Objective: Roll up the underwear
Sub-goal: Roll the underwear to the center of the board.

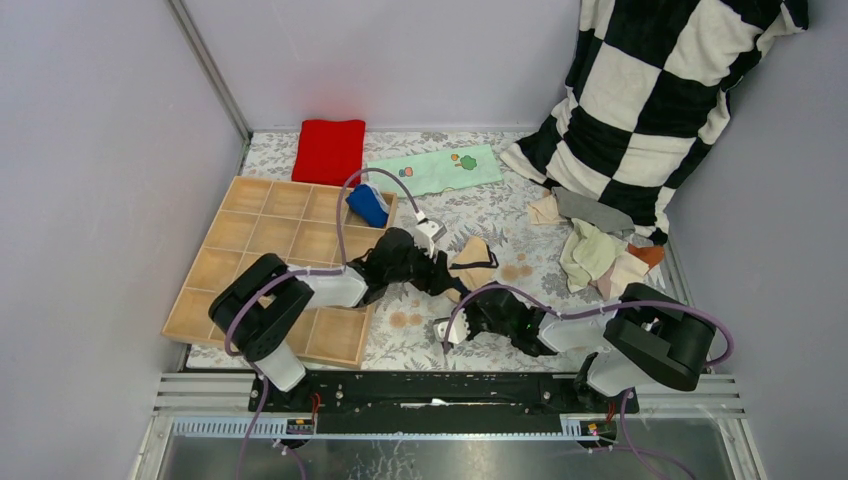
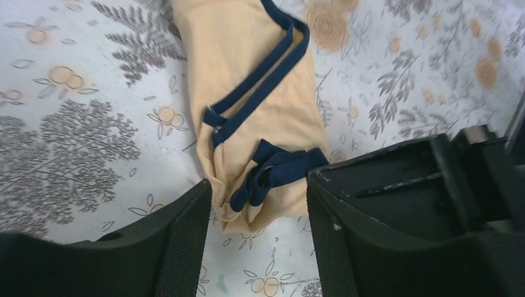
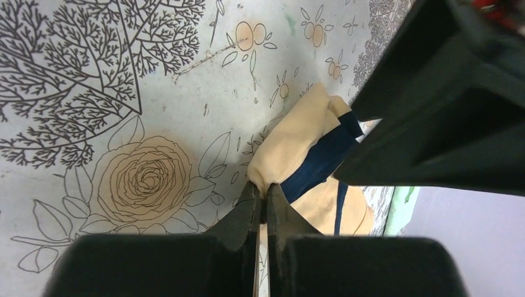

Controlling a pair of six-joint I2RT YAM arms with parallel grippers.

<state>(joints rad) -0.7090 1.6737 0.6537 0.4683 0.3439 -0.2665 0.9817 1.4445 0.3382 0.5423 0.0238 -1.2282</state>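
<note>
The right pincer [image 3: 262,197] clamps the tan brief [image 2: 260,93] by its corner; the left pincer [image 2: 257,185] gapes astride it. Roll tightly and evenly.

soft cloth underwear [image 2: 260,93], matt wooden tray [image 1: 265,198]

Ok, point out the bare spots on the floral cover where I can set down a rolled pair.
Bare floral cover lies between the mint printed cloth and the tan briefs, and at the near edge between the wooden tray and the right arm. Crowded: the underwear pile by the checkered cushion, and around the tan briefs where both arms meet.
</note>
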